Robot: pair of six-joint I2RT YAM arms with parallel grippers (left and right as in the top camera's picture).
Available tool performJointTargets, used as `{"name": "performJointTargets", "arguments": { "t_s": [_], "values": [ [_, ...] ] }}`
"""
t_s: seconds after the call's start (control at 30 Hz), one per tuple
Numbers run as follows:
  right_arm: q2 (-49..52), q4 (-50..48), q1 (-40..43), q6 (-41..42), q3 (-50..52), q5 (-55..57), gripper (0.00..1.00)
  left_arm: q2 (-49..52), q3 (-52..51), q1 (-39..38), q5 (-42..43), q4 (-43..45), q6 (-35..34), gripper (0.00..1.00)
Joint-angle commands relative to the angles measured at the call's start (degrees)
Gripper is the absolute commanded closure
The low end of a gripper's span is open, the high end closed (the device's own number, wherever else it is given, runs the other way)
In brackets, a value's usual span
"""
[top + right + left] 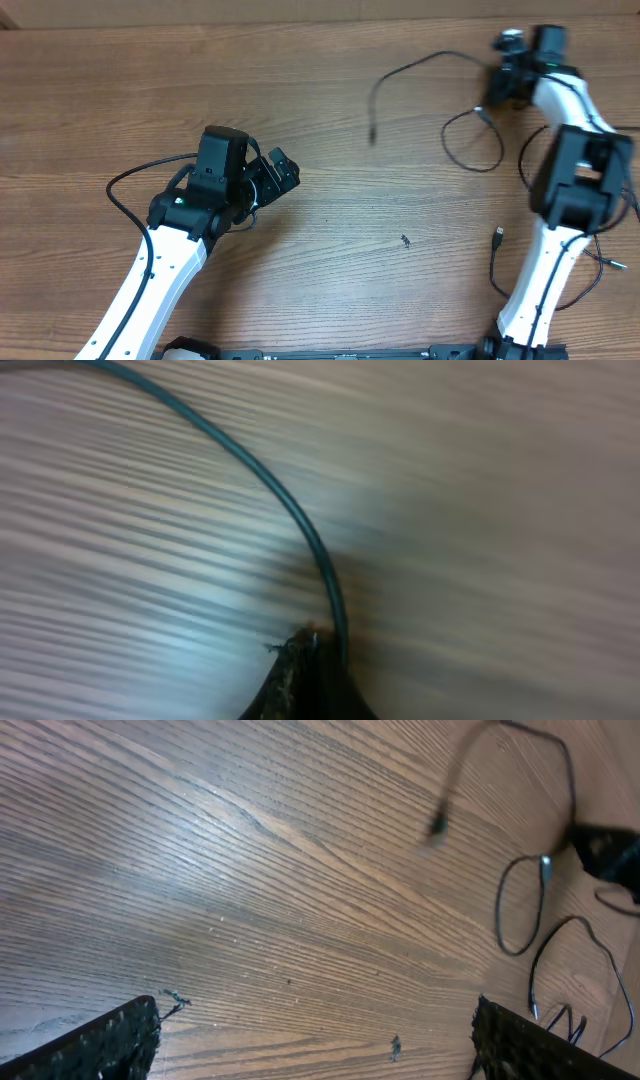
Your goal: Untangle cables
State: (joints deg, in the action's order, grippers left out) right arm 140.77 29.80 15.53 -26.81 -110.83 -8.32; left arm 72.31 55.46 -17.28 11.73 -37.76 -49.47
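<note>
Thin black cables lie at the table's far right. One strand [420, 62] arcs from a small plug [372, 134] toward my right gripper [490, 100], which is shut on it. In the right wrist view that cable [250, 465] curves down into the shut fingertips [318, 645]. A loop of cable [472, 165] hangs just below that gripper. A third strand with a plug end [497, 236] lies beside the right arm. My left gripper [278, 176] stands open over bare wood, well left of the cables, with nothing between its fingers [115, 1040]. The loop [520, 910] shows far ahead of it.
The table is brown wood grain [400, 290]. A small dark speck [405, 240] sits mid-table. The right arm's own thicker black cabling [600, 265] trails at the right edge. The left arm's cable [130, 180] loops beside its wrist.
</note>
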Motion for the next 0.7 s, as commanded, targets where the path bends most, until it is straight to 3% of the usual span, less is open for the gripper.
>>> {"name": "performJointTargets", "arguments": {
  "t_s": [0.0, 0.17, 0.3, 0.67],
  "values": [
    [1.6, -0.3, 9.7, 6.2, 0.3, 4.0, 0.96, -0.3, 0.5, -0.4, -0.3, 0.0, 0.2, 0.0],
    [1.6, -0.3, 23.5, 18.2, 0.3, -0.6, 0.96, -0.3, 0.5, -0.4, -0.3, 0.0, 0.2, 0.01],
    [1.6, 0.1, 31.4, 19.5, 0.3, -11.1, 0.96, -0.3, 0.5, -0.4, -0.3, 0.0, 0.2, 0.0],
    [-1.3, 1.0, 29.9, 18.9, -1.9, -11.5, 0.96, -0.3, 0.5, -0.4, -0.3, 0.0, 0.2, 0.0]
  ]
}}
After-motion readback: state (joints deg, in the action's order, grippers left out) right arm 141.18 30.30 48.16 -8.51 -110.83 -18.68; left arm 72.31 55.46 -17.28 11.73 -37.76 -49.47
